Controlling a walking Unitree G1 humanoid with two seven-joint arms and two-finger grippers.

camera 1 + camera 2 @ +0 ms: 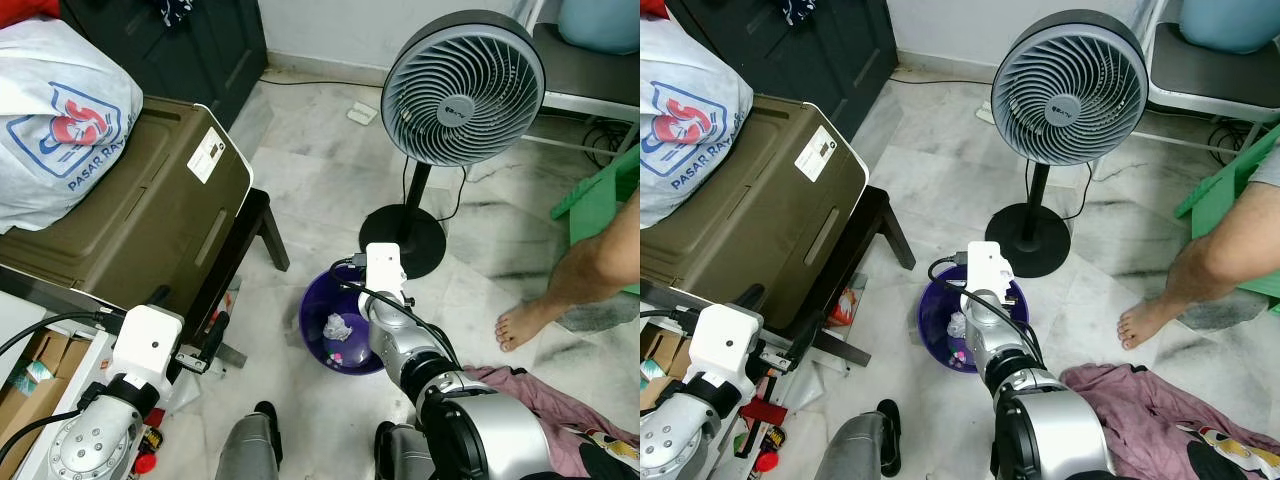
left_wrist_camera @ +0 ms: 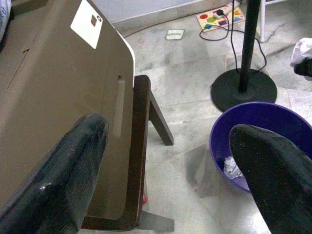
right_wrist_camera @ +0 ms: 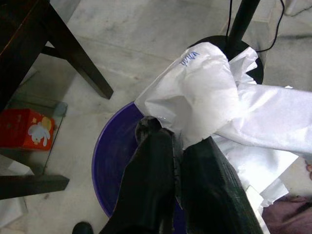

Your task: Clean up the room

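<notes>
- White plastic wrapper (image 3: 204, 97): right wrist view shows my right gripper (image 3: 178, 146) clenched on it, directly above the purple bin (image 3: 109, 161); it may cling when released.
- Left wrist view: left gripper (image 2: 170, 161) spread, empty, beside the bin.
- Head view: fan (image 1: 463, 88) just behind the bin; I might bump it.

The purple bin (image 1: 318, 318) sits on bare marble floor (image 1: 310, 140), hemmed by the fan's round base (image 1: 403, 238) just behind it and the dark bench leg (image 1: 270, 235) to the left. Open floor runs back toward the wall. A person's foot (image 1: 525, 320) and a heap of cloth (image 1: 520, 395) block the right side
</notes>
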